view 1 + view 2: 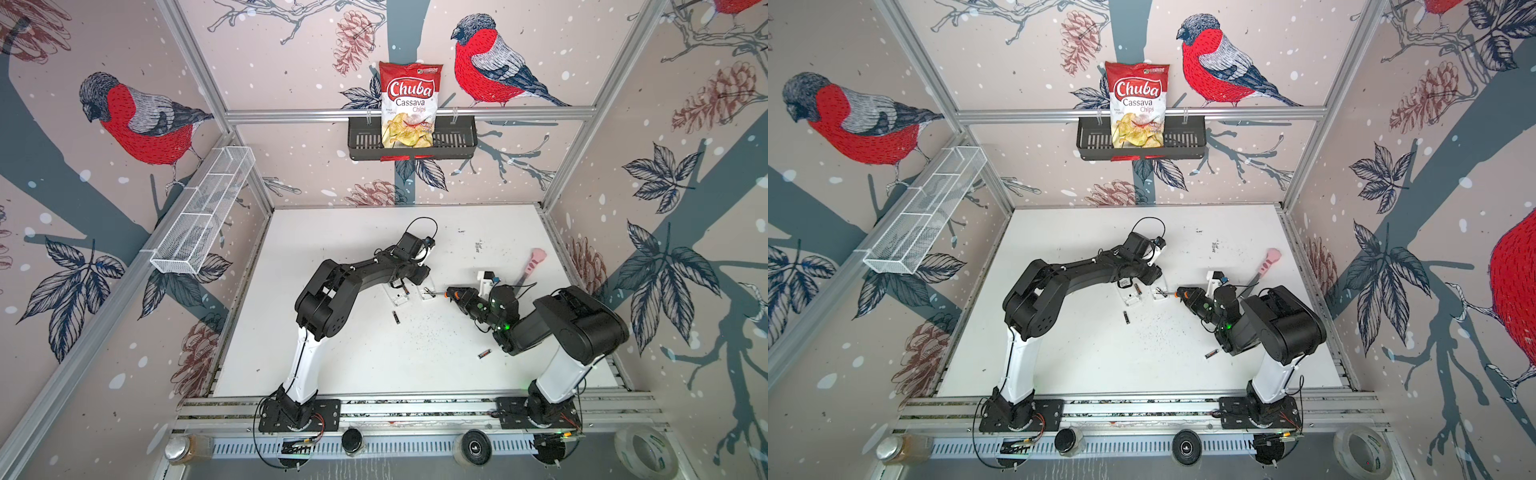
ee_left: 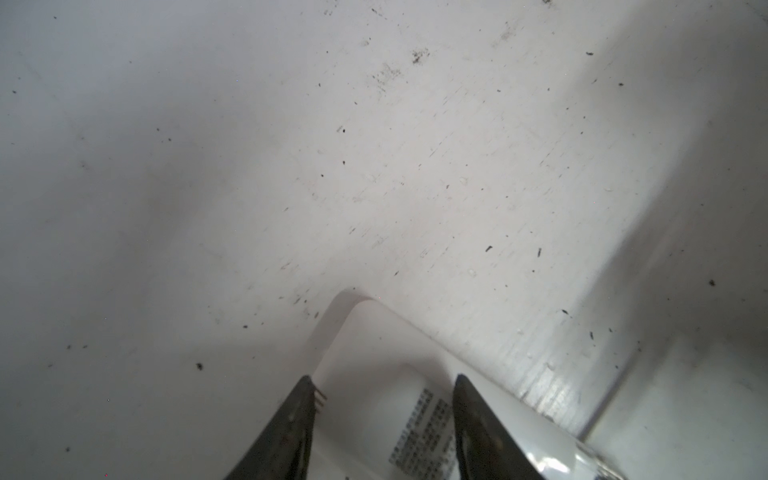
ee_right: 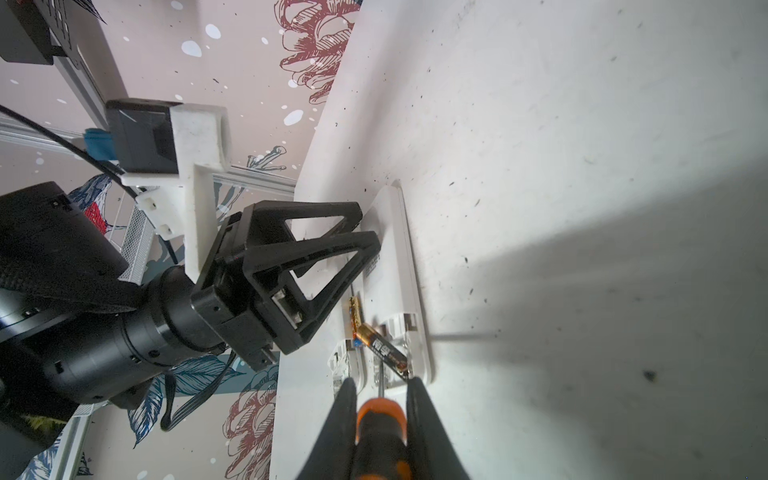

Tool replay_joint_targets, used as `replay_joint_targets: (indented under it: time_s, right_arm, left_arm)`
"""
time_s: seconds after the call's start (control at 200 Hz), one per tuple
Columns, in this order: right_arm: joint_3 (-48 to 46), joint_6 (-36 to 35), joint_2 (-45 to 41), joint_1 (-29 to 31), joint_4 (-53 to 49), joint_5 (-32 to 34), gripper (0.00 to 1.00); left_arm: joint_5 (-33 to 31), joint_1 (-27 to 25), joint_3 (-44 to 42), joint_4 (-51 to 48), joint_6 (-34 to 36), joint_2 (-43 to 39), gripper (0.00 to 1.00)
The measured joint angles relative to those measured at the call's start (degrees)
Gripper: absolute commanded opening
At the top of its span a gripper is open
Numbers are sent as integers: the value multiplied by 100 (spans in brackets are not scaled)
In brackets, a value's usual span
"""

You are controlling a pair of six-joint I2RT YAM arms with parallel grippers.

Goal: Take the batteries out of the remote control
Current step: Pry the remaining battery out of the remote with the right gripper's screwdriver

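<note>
R gripper (image 3: 380,399) clenched on orange screwdriver (image 3: 380,419), tip beside tilted battery (image 3: 384,351) in remote (image 3: 395,257) bay; L gripper (image 2: 382,377) jaws half-spread on remote, grip unclear.

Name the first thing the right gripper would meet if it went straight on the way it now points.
Probably the battery tilted up in the open end of the white remote: the screwdriver held in the right gripper aims at it. Depth is hard to judge.

Bullfinch wallpaper (image 1: 291,62) covers the walls. A white tabletop (image 1: 374,365) lies under the left pincer (image 2: 383,377), a black basket (image 1: 457,139) far beyond.
</note>
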Motion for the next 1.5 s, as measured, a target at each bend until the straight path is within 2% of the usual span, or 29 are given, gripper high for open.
replay_joint_targets:
  time_s: [0.18, 0.525, 0.881, 1.186, 1.496]
  right_arm:
    - [4, -13, -70, -52, -83, -28, 2]
    - [2, -354, -857, -214, -1045, 240, 2]
    - [94, -577, -1156, -323, -1547, 376, 2]
    - [378, -1257, -2103, -101, -2721, 1062, 2]
    - [293, -1523, -2208, -90, -3213, 1250, 2]
  left_arm:
    - [-2, 0, -2, 2, 0, -2, 52]
    - [35, 0, -4, 4, -4, -2, 52]
    - [37, 0, -55, 50, -2, -22, 52]
    - [103, 22, -118, -46, -66, -101, 52]
    - [109, 22, -125, -55, -155, -101, 52]
